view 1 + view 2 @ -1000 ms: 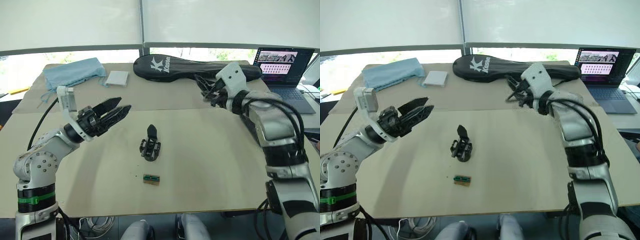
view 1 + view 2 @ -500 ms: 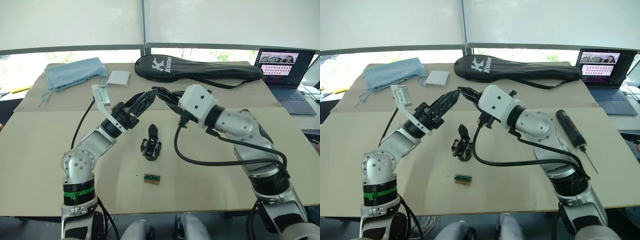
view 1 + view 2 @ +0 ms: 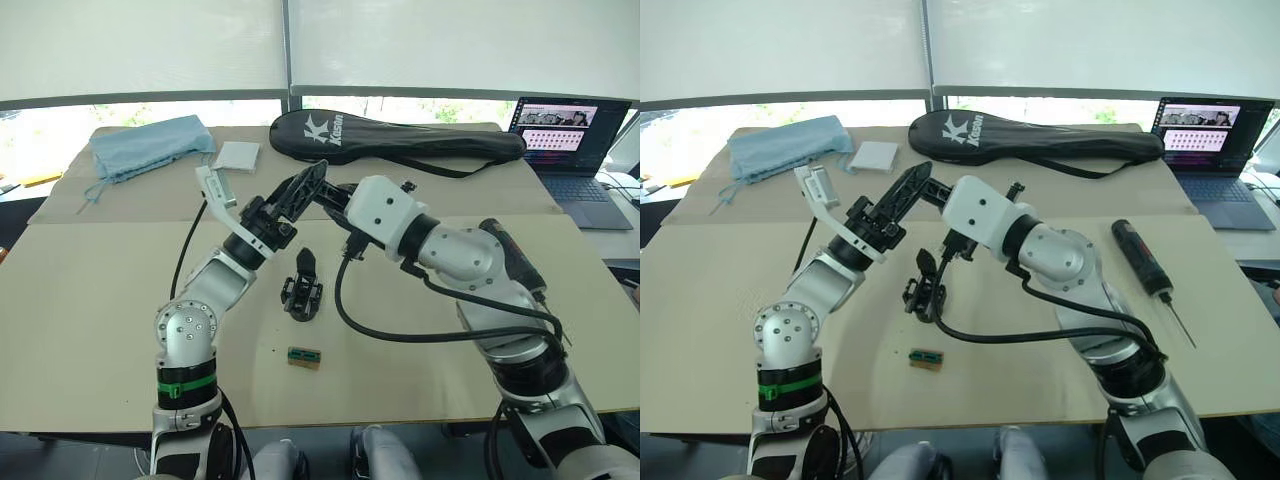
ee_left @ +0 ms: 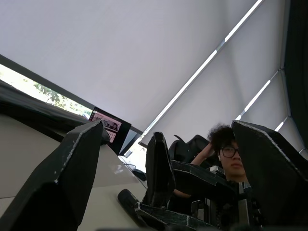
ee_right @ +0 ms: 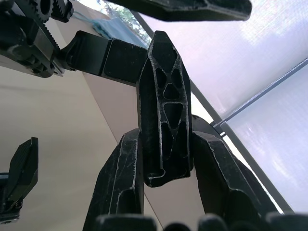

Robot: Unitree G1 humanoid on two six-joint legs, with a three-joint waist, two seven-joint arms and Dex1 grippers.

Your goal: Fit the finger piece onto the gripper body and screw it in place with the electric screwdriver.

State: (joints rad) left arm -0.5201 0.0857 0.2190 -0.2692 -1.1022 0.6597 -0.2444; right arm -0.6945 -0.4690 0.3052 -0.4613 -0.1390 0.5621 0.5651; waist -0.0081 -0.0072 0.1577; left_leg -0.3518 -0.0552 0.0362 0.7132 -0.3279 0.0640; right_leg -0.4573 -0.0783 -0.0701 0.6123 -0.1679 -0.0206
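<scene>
in the last second both arms swung in from the table's sides and met above the gripper body (image 3: 302,290), so a handover looks underway. the right hand (image 5: 163,159) pinches the finger piece (image 5: 164,110) by its base, tip between the left hand (image 3: 300,192)'s spread fingers. the electric screwdriver (image 3: 1140,258) lies apart, untouched

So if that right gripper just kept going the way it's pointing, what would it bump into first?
Most likely the left gripper. The right gripper is shut on the finger piece, whose tip reaches between the left gripper's open fingers, apparently for a handover. The exact gap is hard to judge.
</scene>
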